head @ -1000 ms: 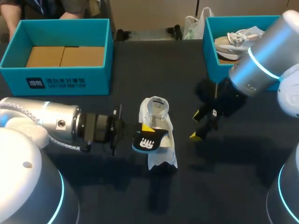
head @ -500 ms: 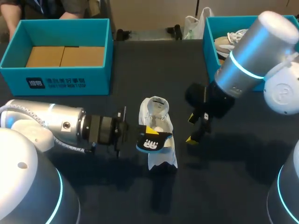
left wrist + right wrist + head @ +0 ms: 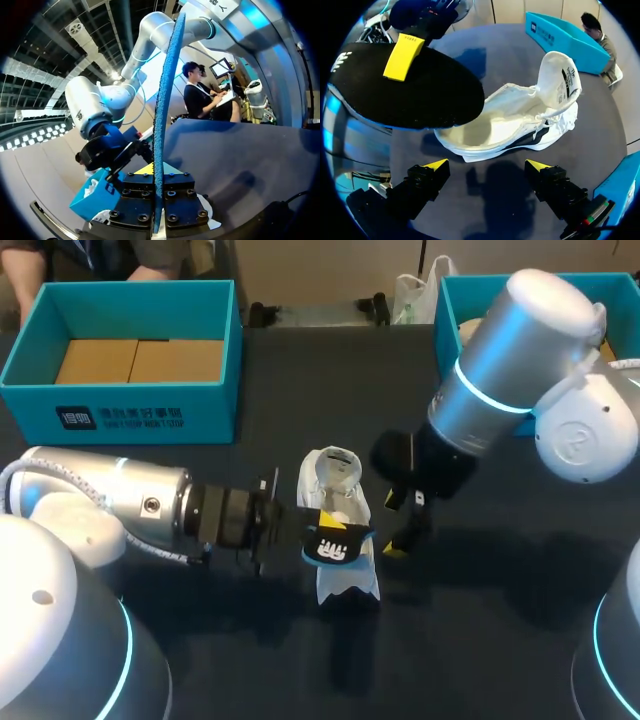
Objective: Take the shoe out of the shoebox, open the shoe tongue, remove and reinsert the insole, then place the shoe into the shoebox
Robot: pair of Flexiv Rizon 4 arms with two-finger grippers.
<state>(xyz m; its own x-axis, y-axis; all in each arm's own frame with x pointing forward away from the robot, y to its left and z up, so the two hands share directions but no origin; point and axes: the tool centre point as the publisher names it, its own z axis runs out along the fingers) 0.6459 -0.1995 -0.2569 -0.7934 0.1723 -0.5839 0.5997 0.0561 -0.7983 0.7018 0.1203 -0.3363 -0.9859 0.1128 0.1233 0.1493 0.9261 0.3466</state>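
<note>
Left gripper (image 3: 319, 526): jaws clamped on black insole (image 3: 340, 546), held over white shoe (image 3: 338, 485), tongue up. Right gripper (image 3: 393, 527): jaws apart, just beside shoe.

The left arm (image 3: 110, 502) is lying low and level, coming in from the left, with the left gripper (image 3: 298, 525) pinching the insole (image 3: 338, 542), while the right arm (image 3: 500, 370) is angling down, its right gripper (image 3: 487, 165) hanging with fingers spread wide.

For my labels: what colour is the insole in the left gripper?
The insole is black with a yellow tab, clearest in the right wrist view.
</note>
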